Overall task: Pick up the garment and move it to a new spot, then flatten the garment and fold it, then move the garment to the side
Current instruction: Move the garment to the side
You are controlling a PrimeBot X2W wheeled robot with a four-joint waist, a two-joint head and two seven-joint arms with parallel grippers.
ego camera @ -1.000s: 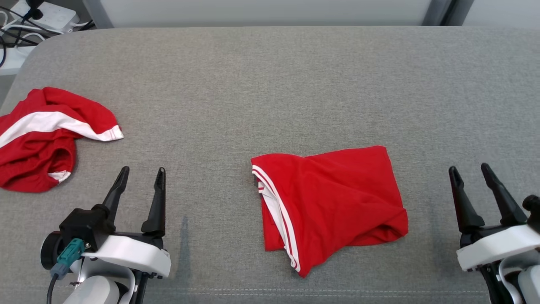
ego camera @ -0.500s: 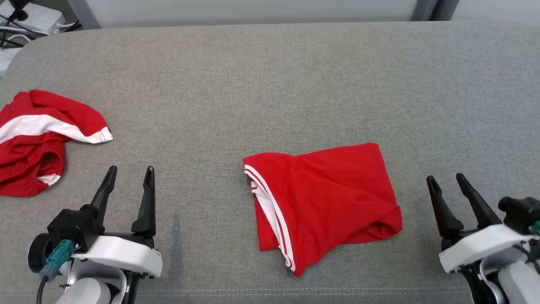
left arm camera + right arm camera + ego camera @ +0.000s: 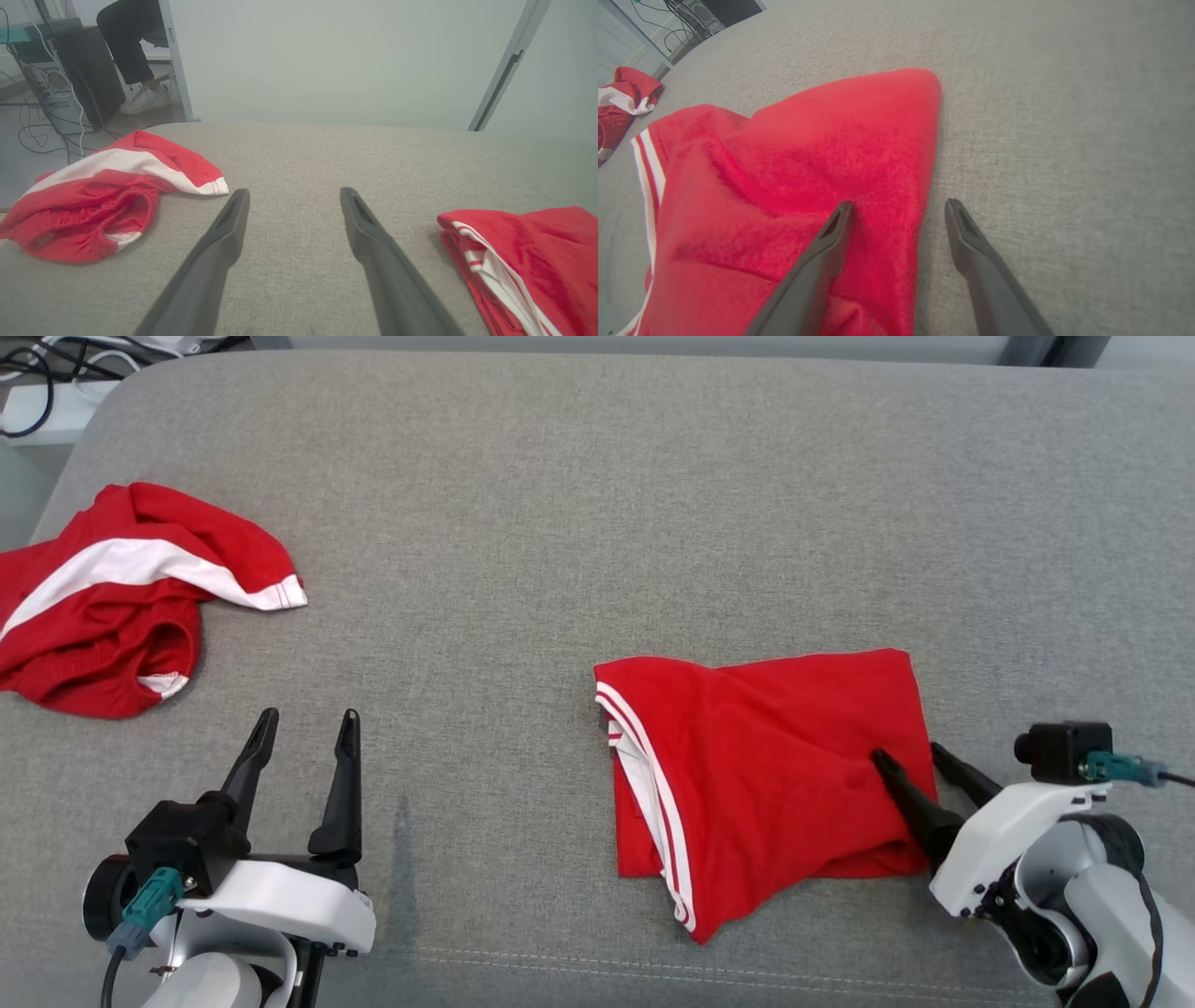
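Observation:
The folded red garment (image 3: 775, 775) with white stripes along its left hem lies on the grey surface, right of centre. My right gripper (image 3: 907, 753) is open and straddles its right edge: one finger (image 3: 831, 242) rests over the red cloth, the other (image 3: 971, 242) over bare grey fabric. The right wrist view shows the garment (image 3: 784, 186) close under the right gripper (image 3: 899, 204), with nothing pinched. My left gripper (image 3: 310, 714) stands open at the lower left, apart from the garment (image 3: 528, 261), and the left gripper (image 3: 293, 191) holds nothing.
A second, crumpled red and white garment (image 3: 121, 597) lies at the far left near the surface's edge. The grey padded surface (image 3: 597, 523) has a seam along its front. Cables (image 3: 37, 392) lie beyond the back left corner. A person's leg and shoe (image 3: 140, 93) show beside a computer tower.
My right gripper has swung in leftward and turned, from clear of the garment to straddling its right edge. The head camera has shifted. The left arm stays put.

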